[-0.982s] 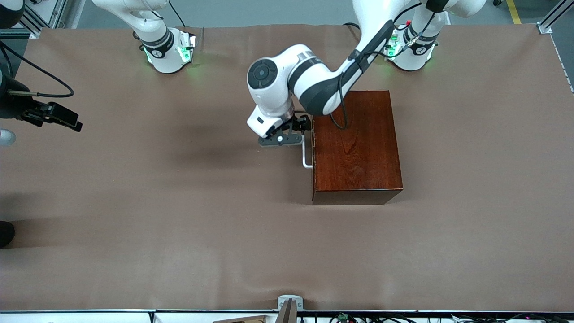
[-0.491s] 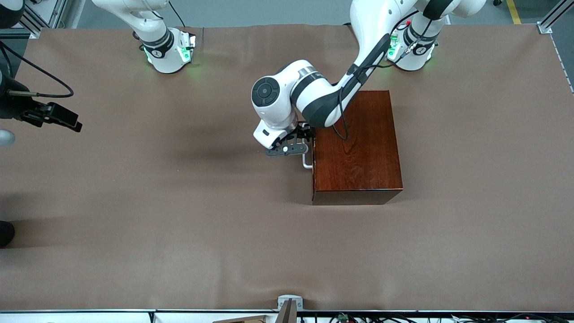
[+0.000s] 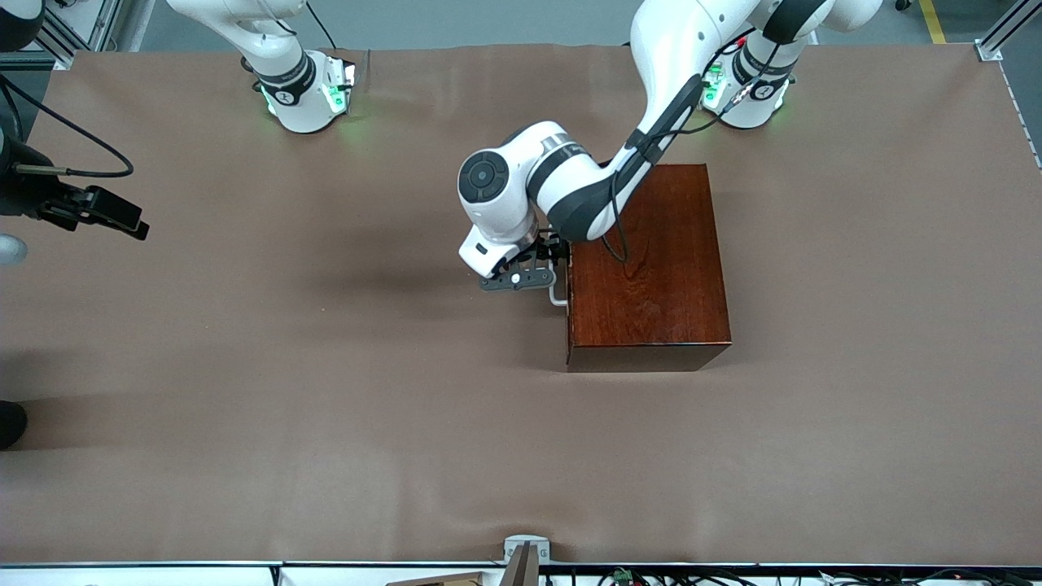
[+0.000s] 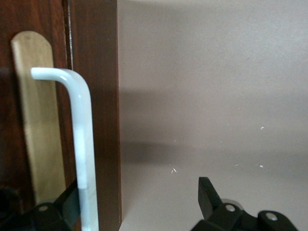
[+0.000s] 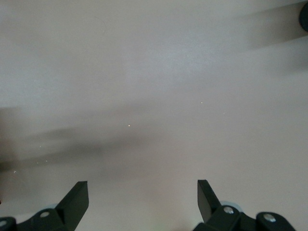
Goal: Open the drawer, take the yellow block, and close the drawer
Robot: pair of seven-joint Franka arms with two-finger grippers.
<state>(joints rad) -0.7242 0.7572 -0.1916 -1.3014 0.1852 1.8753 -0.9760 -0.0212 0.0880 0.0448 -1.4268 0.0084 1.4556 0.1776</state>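
Note:
The glossy dark wooden box (image 3: pixel 647 268) stands mid-table with its drawer (image 4: pixel 94 96) shut, its front facing the right arm's end of the table. The drawer's white bar handle (image 3: pixel 558 293) (image 4: pixel 82 144) stands off that front. My left gripper (image 3: pixel 555 264) (image 4: pixel 139 190) is open at the handle; the bar runs between its fingers, close against one finger (image 4: pixel 67 204), and nothing is gripped. The yellow block is hidden. My right gripper (image 3: pixel 130 224) (image 5: pixel 143 185) waits open over bare table at the right arm's end.
The brown mat (image 3: pixel 326 407) covers the whole table. The two arm bases (image 3: pixel 305 94) (image 3: pixel 745 94) stand along the edge farthest from the front camera. A small metal bracket (image 3: pixel 525 547) sits at the nearest edge.
My left gripper has moved down beside the drawer front and closed in on the handle. The right arm and the box have not moved.

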